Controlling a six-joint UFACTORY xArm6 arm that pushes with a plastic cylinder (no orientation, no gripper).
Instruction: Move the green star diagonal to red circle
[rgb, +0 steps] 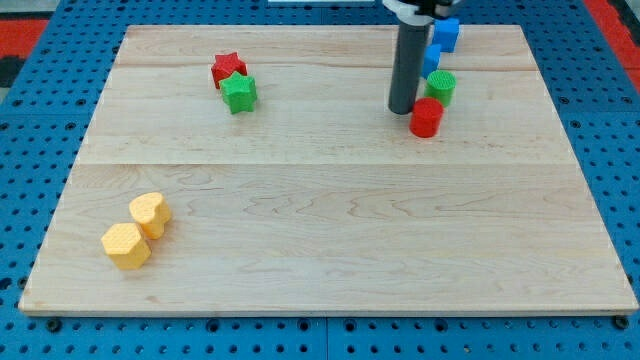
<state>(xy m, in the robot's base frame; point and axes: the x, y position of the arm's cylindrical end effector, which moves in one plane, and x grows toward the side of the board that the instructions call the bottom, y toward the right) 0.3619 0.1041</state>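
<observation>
My tip (402, 110) holds nothing, just left of the red circle block (426, 117); it should go behind the green star block (239, 93) and push it slowly rightward

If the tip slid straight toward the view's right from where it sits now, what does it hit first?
Likely the red circle: my tip sits just at its left, almost touching. The green circle lies up-right, probably off that line.

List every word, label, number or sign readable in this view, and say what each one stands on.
None: no readable text shows anywhere.
The wooden board is bare of print.
The green star, red star, red circle and the two yellow blocks carry no marks.
My tip and its dark rod bear no label.
</observation>
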